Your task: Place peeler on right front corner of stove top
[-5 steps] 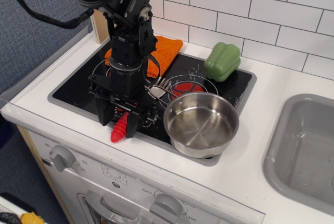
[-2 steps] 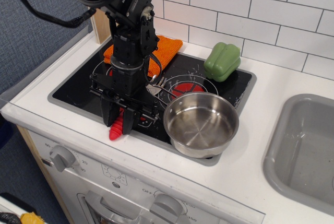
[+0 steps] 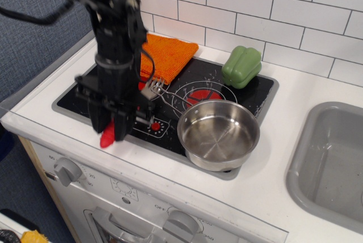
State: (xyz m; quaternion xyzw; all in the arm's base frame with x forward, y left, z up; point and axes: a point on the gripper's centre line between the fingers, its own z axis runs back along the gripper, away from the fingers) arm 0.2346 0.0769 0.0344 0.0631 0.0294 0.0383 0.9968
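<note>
A: Only view: black robot hand (image 3: 112,125) is clamping the red ribbed-handled peeler (image 3: 108,137), now shifting left along the glossy black stove top (image 3: 85,93) front edge.

B: Moving away from the steel pot (image 3: 218,133) occupying the right front corner, so probably lifting before placing.

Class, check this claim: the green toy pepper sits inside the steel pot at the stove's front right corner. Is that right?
Not right. The observation.image view shows the green toy pepper on the back right of the black stove top, behind the steel pot. The pot is empty and does sit at the front right corner.
</note>
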